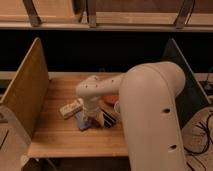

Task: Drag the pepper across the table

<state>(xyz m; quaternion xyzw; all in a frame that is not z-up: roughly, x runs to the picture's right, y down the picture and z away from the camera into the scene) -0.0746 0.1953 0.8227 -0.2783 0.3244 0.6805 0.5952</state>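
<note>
My gripper [93, 118] points down at the light wooden table [55, 137], just left of the table's middle. It hangs from the white wrist [91, 91]. Its tip sits over the right edge of a blue flat pad [80, 121]. The pepper does not show; the wrist and gripper cover the spot under them. A dark box [108, 118] lies right beside the gripper. Part of an orange plate [111, 100] shows behind the box.
A cream oblong box [71, 107] lies left of the gripper. Upright side boards stand at the left [24, 95] and right [181, 70] ends of the table. My big white arm [150, 120] covers the table's right half. A dark gap runs behind the table.
</note>
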